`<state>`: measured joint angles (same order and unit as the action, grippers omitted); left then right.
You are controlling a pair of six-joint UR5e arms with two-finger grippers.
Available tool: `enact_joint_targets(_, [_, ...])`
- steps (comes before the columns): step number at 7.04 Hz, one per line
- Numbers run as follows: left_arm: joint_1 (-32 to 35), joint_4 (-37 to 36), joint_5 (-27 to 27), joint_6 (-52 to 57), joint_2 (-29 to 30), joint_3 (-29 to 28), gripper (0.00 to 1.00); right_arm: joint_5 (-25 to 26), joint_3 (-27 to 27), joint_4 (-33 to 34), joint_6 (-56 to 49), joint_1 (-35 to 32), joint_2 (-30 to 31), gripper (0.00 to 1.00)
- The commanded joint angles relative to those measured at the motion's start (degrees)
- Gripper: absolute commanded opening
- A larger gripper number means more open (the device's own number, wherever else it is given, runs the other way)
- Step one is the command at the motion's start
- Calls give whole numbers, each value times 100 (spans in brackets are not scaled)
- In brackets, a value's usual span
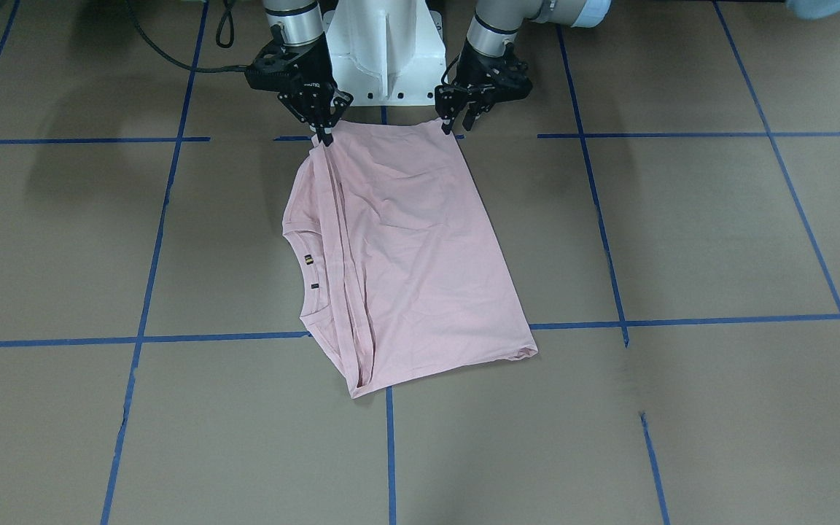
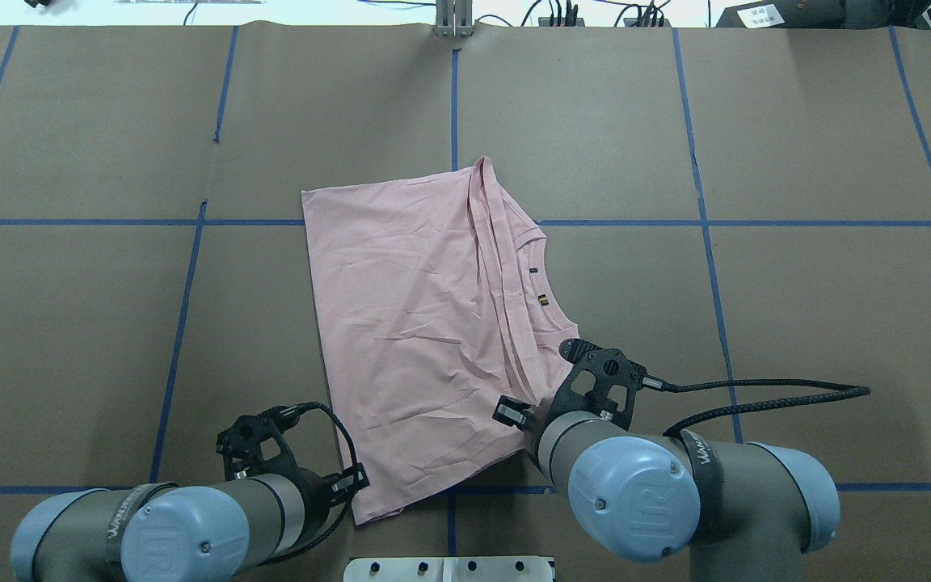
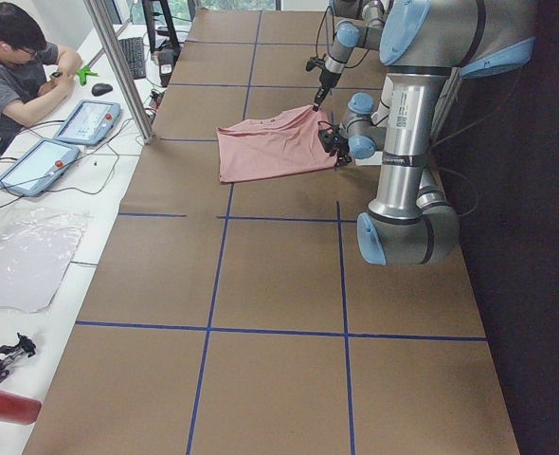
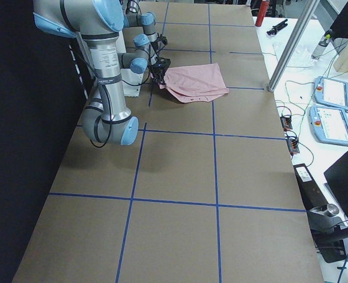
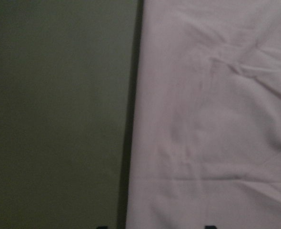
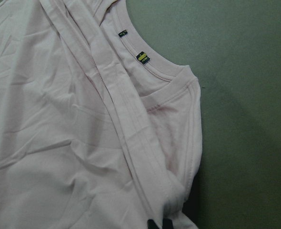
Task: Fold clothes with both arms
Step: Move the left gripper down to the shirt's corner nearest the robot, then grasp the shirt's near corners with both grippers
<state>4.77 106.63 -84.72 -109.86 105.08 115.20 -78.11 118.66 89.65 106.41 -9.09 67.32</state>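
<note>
In the front-facing view, a pale pink short-sleeved cotton T-shirt lies folded on the brown paper-covered counter, which is crossed by blue tape lines. One end of the shirt reaches almost to the white pedestal base. The black two-fingered right claw is pressed together on that end's corner on the side of the ribbed round collar. The black two-fingered left claw stands tips-down at the other corner of the same edge.

From overhead, the T-shirt lies slanted near the counter's middle. The left silver-grey tubular arm and the right silver-grey tubular arm stand at its nearest edge, and their wrists hide the fingertips.

The left wrist camera shows the left claw spread. One dark tip is over bare counter and the other over pink cloth, with the shirt's edge running between them.

The right wrist camera shows the right claw's tips meeting on a bunched fold. The collar and a small yellow-and-black label lie just beyond.

In both side views the T-shirt lies on the robot's side of the counter.
</note>
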Motion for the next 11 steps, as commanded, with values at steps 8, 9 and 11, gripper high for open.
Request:
enact_joint_targets(8, [-204,-125,26,-9,285,-199,51,24,-18,0,-6,-14,0,0])
enact_joint_targets(9, [-204,-125,26,0,285,-199,51,24,-18,0,-6,-5,0,0])
enact_joint_targets(11, [-204,-125,26,9,285,-199,51,24,-10,0,-6,-5,0,0])
